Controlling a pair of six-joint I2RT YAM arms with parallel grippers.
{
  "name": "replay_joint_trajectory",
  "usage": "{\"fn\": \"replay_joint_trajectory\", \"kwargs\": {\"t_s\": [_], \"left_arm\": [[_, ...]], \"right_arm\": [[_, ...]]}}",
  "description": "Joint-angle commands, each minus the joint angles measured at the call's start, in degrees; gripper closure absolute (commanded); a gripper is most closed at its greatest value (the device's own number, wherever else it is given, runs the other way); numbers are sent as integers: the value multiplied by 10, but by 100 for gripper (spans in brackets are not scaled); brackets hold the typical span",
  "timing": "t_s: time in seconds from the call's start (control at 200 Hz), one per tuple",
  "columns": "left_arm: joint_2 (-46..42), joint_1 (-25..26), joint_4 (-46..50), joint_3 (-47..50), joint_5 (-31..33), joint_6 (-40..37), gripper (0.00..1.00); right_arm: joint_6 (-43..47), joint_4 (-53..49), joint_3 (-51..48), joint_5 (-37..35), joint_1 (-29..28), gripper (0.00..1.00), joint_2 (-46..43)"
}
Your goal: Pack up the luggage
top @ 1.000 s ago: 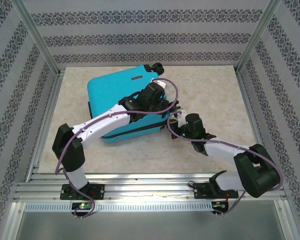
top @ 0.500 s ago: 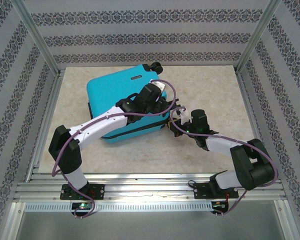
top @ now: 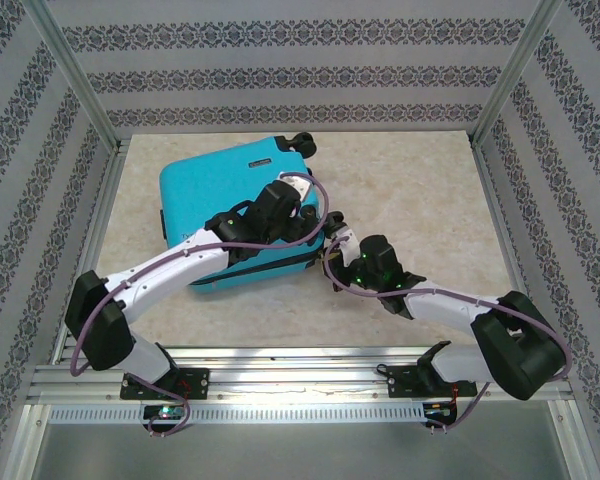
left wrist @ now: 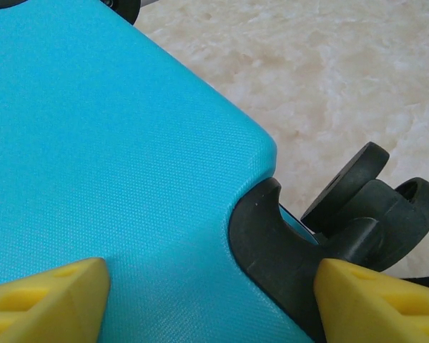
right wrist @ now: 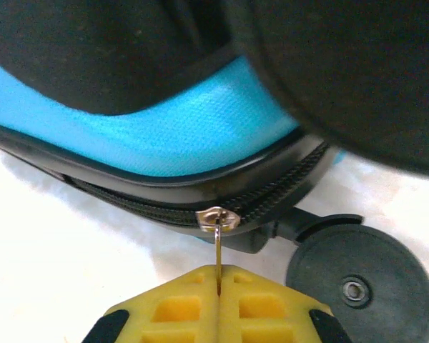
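Observation:
The luggage (top: 210, 190) is a turquoise hard-shell suitcase lying flat and closed on the table, wheels toward the back right. My left gripper (top: 300, 195) is over its near right corner, open. In the left wrist view the yellow fingertips (left wrist: 64, 286) straddle the shell (left wrist: 114, 143) and the black wheel mount (left wrist: 272, 243), and nothing is pinched in the left gripper (left wrist: 211, 275). My right gripper (top: 332, 258) is at the suitcase's front right edge. There the right gripper (right wrist: 219, 275) is shut on the thin metal zipper pull (right wrist: 219, 246), which hangs from the slider (right wrist: 217, 216) on the black zipper.
A black wheel (right wrist: 361, 282) stands just right of the right gripper's fingers. Another wheel (left wrist: 357, 179) sticks out beyond the corner under the left gripper. Beige tabletop (top: 420, 190) lies to the right of the suitcase, with patterned walls and metal posts around it.
The suitcase has slid and turned toward the left. My left arm has moved left with it, and my right gripper has followed leftward along the front edge, still holding the zipper pull.

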State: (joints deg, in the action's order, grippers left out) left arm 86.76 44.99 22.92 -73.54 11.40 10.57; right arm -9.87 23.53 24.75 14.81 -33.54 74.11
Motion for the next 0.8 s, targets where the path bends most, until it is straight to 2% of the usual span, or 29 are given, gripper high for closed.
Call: {"fn": "replay_joint_trajectory", "kwargs": {"t_s": [0.0, 0.07, 0.185, 0.33, 0.44, 0.539, 0.794], "left_arm": [[22, 7, 195, 61, -36, 11, 24], [24, 7, 197, 63, -34, 12, 24], [29, 7, 190, 67, -34, 12, 24], [36, 7, 187, 68, -35, 11, 24], [36, 7, 187, 66, -32, 11, 25], [23, 7, 184, 61, -14, 16, 24], [-76, -13, 206, 39, 116, 89, 2]], "right_arm": [[14, 31, 26, -126, 13, 100, -14], [11, 41, 37, -141, 34, 100, 0], [9, 67, 60, -121, 70, 100, 36], [24, 107, 80, -48, 88, 100, 73], [38, 109, 99, 38, 93, 100, 94], [42, 104, 106, 73, 93, 100, 102], [41, 94, 101, 73, 92, 100, 100]]}}
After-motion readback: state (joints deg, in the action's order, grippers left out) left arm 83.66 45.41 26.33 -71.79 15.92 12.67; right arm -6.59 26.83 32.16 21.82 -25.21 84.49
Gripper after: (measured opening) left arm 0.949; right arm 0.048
